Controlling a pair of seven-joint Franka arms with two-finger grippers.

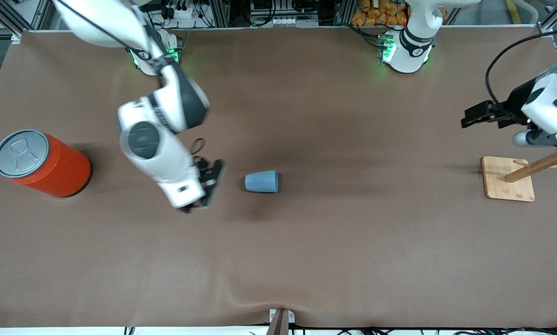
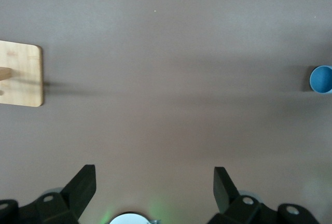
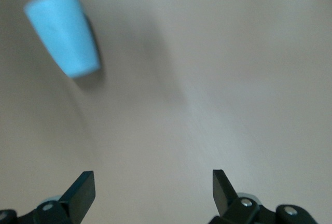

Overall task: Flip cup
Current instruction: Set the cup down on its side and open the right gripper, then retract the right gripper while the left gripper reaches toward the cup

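1. Cup — a small light-blue tapered tumbler, found lying on its side on the brown table, about midway between the two ends. The wider mouth is turned toward the left arm's end, the narrower base toward the right arm's end. Nothing is touching it.

2. Right gripper — positioned high over the table off the cup's base end, on the side of the orange can. Its fingers are spread wide and nothing is held between them. In the right wrist view the cup is seen ahead of the spread fingertips, not between them.

3. Left gripper — moving high above the table at the left arm's end, near the wooden stand. Its fingers are also fully apart and empty; this arm is judged to be coming in toward the cup. The cup's round mouth is seen in its wrist view, well apart.

4. Step in hand — the approach is judged to be under way; no grasp has been made and the cup is not yet flipped.

5. Next move — the left gripper would need to be brought around the cup's wall, closed gently, then lifted and rotated so the cup is set standing.
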